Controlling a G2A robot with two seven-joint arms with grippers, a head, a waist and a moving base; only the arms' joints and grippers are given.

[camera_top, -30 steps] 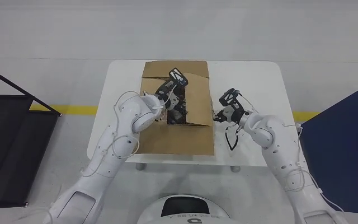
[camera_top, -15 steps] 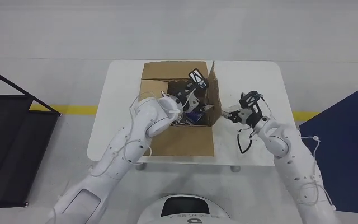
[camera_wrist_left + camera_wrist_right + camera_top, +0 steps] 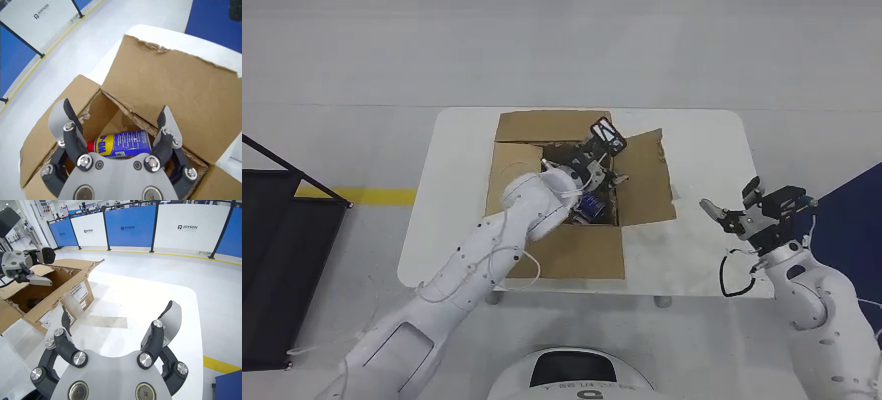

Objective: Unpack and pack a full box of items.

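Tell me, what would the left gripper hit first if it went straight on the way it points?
Probably the opened right-hand flap of the brown cardboard box, straight ahead of the open left gripper. Depth is hard to judge.

A white, round-cornered table point(image 3: 697, 250) carries one open cardboard box point(image 3: 582, 257), its flaps spread outward.

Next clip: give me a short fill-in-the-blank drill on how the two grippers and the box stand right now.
1. The left gripper, hanging over the cardboard box, is ____.
2. A blue spray can with a ____ cap lies inside the box.
3. The right gripper, over the white table, holds ____.
Missing words: open; red; nothing.
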